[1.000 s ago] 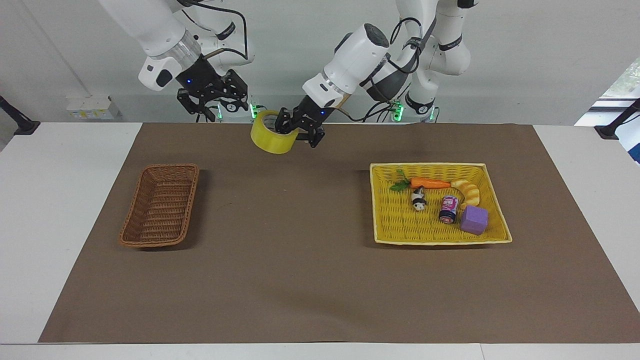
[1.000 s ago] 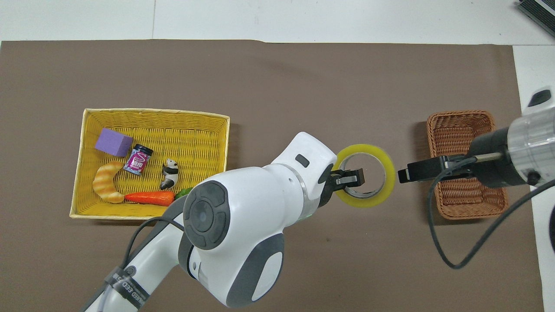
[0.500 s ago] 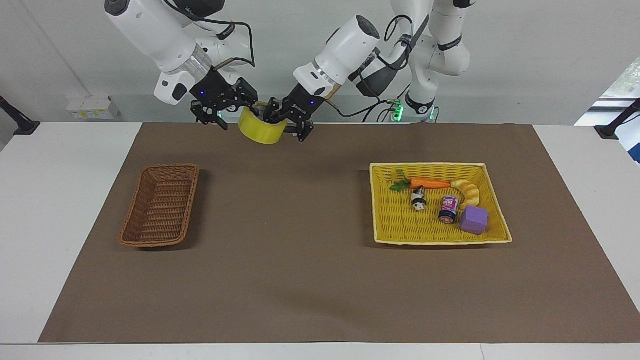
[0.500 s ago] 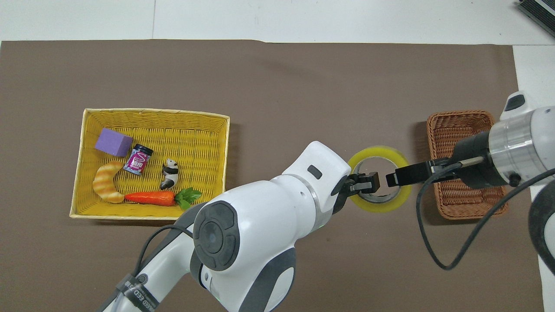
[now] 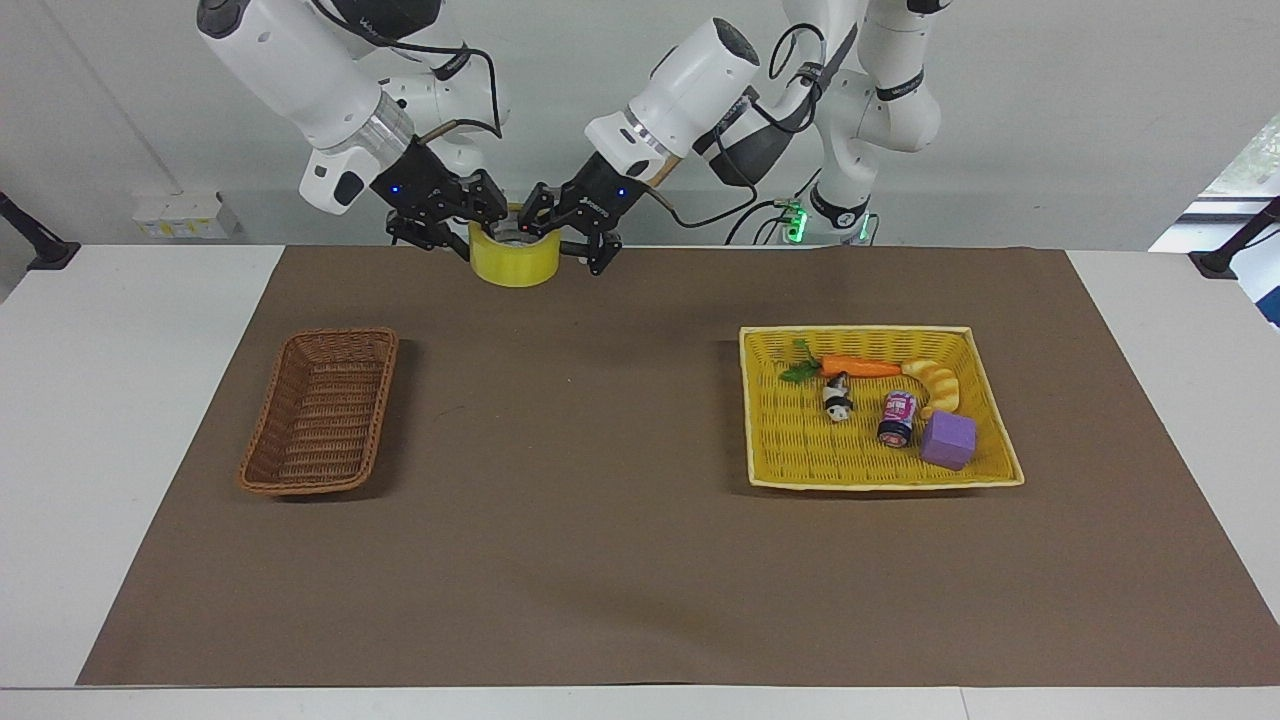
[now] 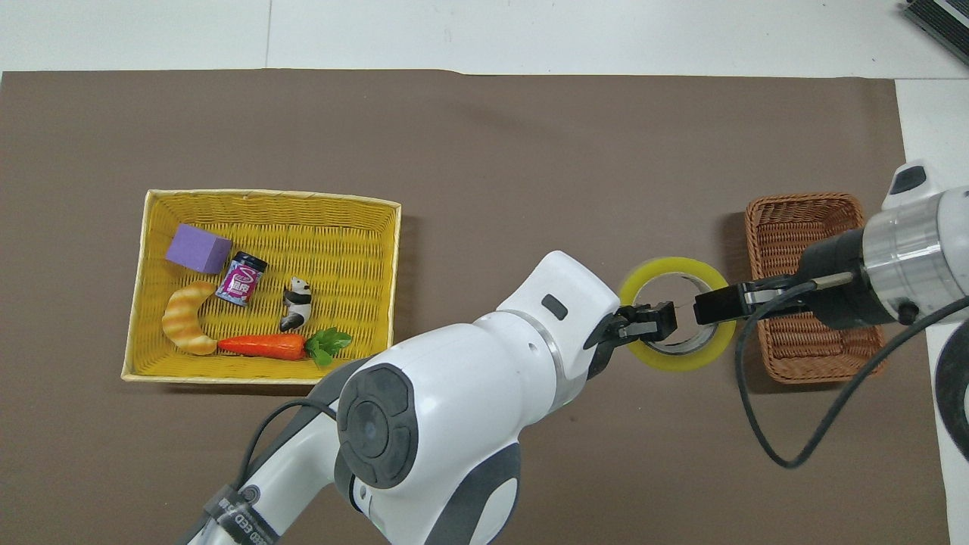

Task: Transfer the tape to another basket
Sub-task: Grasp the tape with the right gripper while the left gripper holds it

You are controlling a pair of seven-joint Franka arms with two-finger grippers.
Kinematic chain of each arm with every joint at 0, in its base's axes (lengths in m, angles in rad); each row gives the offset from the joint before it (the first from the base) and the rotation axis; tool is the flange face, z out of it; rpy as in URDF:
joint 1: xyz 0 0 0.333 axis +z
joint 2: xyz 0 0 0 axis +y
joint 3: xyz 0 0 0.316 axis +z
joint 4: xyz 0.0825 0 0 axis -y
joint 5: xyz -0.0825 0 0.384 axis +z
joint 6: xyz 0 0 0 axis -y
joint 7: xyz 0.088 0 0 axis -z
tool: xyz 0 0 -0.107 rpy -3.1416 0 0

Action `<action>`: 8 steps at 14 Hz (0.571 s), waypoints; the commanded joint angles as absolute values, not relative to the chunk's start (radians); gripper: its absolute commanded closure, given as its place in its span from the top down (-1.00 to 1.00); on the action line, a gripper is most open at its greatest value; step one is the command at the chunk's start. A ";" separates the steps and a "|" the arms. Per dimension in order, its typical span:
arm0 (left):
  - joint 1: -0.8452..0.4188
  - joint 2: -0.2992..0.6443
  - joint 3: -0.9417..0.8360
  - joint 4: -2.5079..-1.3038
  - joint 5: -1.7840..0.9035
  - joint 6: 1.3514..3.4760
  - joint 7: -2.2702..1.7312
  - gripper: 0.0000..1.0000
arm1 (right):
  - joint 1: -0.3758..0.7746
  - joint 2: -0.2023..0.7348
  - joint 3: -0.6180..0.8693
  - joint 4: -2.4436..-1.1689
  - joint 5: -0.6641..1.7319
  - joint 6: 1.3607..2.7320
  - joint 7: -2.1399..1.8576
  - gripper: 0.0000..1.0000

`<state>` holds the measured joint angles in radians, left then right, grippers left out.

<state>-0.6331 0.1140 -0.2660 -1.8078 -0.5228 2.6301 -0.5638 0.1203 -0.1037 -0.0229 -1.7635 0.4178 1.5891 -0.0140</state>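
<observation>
While the tape [image 5: 514, 262] hangs in the air between the two grippers, it is over the brown mat [image 5: 620, 560] at the robots' edge, between the two baskets and nearer the wicker one. The roll lies flat, core hole up. The left gripper [image 5: 565, 232] grips the roll wall at its 3 o'clock side in the facing view, one finger inside the core. The right gripper [image 5: 462, 225] is at the roll's 9 o'clock side, its fingers reaching onto the rim; whether they have clamped yet I cannot tell. The overhead view shows both fingertip sets meeting over the core hole.

Judgement: the step is a handover, left to right. To do it well:
- Right fingers should straddle the wall, one inside the core and one outside, clear of the left's fingers.
- Left lets go only after the right has clamped firmly.
- Keep the roll level; a tilted roll may swing or slip on the slick tape face.

The basket [image 5: 322, 410] sits at about 7 o'clock from the roll, toward the right arm's end, and looks empty. The yellow tray basket [image 5: 770, 455] holds a purple cube [image 5: 948, 439], carrot [image 5: 858, 367] and small items.
</observation>
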 commanded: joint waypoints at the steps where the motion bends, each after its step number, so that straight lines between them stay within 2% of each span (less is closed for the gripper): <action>1: -0.649 0.075 -0.270 -1.816 -0.549 2.642 -0.618 0.97 | 0.120 -0.101 -0.015 -1.750 0.445 1.591 0.023 -1.00; 4: -0.647 0.035 -0.270 -1.821 -0.552 2.669 -0.797 1.00 | 0.117 -0.098 -0.015 -1.741 0.448 1.589 0.023 -1.00; 8: -0.644 0.031 -0.272 -1.822 -0.589 2.704 -0.839 1.00 | 0.112 -0.089 -0.015 -1.729 0.448 1.589 0.021 -1.00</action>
<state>-0.6335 0.0444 -0.2753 -1.8104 -0.5604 2.6779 -0.8164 0.1194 -0.0998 -0.0238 -1.7476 0.4220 1.5905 0.0051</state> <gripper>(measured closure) 0.066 0.683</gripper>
